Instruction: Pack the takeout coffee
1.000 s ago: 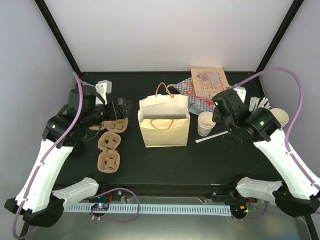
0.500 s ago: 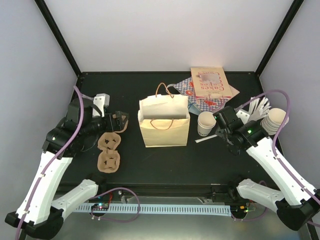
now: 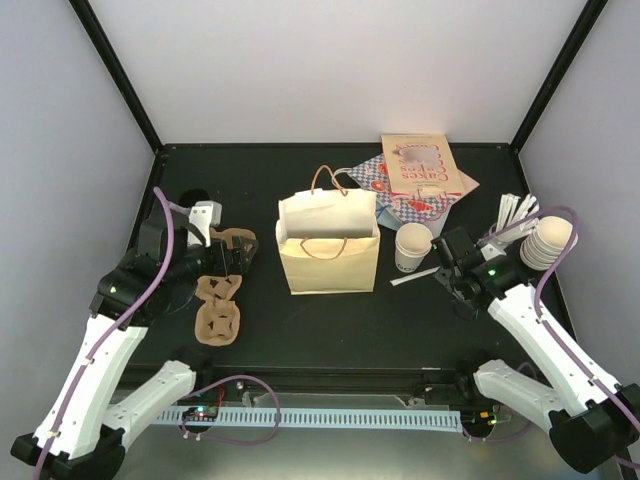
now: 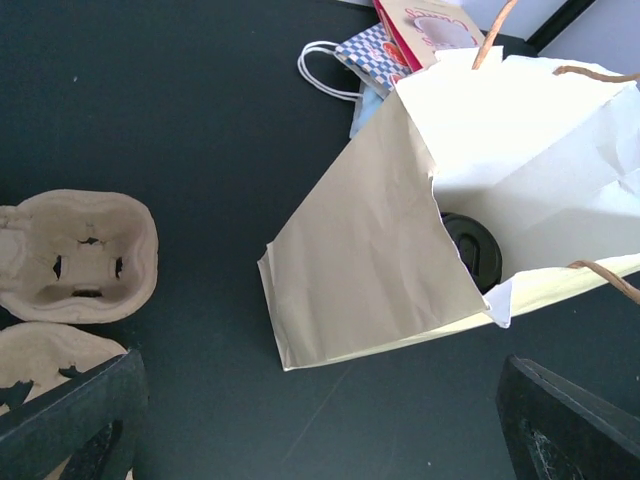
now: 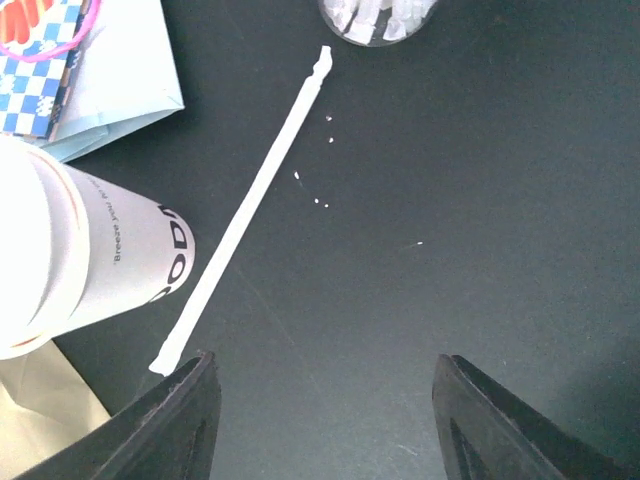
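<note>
The takeout coffee shows only as its black lid, deep inside the tan paper bag. That bag stands open at the table's middle. To the left of the bag my left gripper hangs open; in its wrist view the gripper has bare table between its wide-spread fingers. My right gripper is open just right of a lidless cream cup. In the right wrist view that gripper holds nothing.
Brown cup carriers lie left of the bag, under my left arm. A wrapped straw lies beside the lidless cup. Stacked cups, straws and patterned bags fill the back right.
My right arm has dropped low and drawn back toward the near edge, its jaws spreading wider. My left arm has come down a little, still left of the bag.
</note>
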You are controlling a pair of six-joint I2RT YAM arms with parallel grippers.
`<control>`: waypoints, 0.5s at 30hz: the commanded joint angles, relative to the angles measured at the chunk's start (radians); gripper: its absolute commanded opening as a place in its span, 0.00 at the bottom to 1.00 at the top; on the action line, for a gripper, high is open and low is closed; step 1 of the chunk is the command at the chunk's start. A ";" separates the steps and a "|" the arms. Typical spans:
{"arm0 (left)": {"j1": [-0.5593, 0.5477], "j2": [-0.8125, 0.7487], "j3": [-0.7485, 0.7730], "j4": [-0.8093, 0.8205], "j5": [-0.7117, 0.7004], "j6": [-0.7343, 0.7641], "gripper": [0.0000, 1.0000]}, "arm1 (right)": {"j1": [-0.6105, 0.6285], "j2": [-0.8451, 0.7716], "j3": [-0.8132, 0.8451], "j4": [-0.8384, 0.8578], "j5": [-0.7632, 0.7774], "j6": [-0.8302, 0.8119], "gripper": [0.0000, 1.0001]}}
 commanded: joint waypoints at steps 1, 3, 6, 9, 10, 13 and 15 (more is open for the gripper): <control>0.008 -0.015 -0.014 0.042 -0.013 0.032 0.98 | -0.031 -0.008 -0.020 0.053 -0.007 0.061 0.62; 0.008 -0.025 -0.028 0.048 -0.029 0.040 0.98 | -0.048 -0.008 -0.027 0.069 -0.015 0.058 0.64; 0.008 -0.055 -0.057 0.068 -0.062 0.056 0.98 | -0.080 -0.008 -0.040 0.083 -0.035 0.063 0.79; 0.008 -0.094 -0.096 0.094 -0.087 0.074 0.98 | -0.117 -0.013 -0.060 0.121 -0.075 0.031 0.91; 0.008 -0.105 -0.109 0.102 -0.088 0.080 0.98 | -0.128 -0.013 -0.066 0.133 -0.090 0.021 0.98; 0.008 -0.134 -0.146 0.135 -0.083 0.083 0.98 | -0.143 -0.009 -0.075 0.142 -0.102 0.027 1.00; 0.008 -0.144 -0.170 0.153 -0.083 0.083 0.98 | -0.145 0.003 -0.075 0.143 -0.097 0.037 1.00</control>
